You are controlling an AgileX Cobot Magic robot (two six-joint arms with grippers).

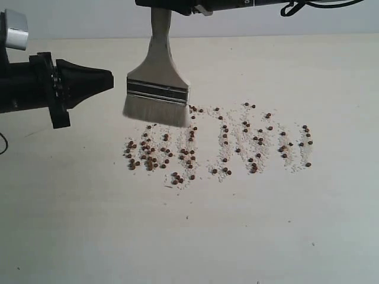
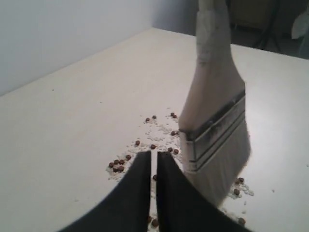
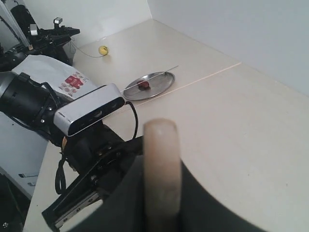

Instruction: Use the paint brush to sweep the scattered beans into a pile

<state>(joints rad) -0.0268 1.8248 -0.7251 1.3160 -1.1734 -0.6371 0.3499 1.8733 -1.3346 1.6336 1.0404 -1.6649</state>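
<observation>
The beans (image 1: 219,145) lie strewn in rows just beneath and beside the bristles of the paint brush (image 1: 157,89), which is held upright for a sweep. Above, the right gripper (image 3: 161,193) clamps its handle. The left gripper (image 1: 106,80), pinched narrow and empty, waits alongside.

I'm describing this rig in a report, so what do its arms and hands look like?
The left hand tapers to a slim matte-black wedge, with a silver-grey camera bar and black cable behind it. The right hand is black too.

No lettering is legible in any view
</observation>
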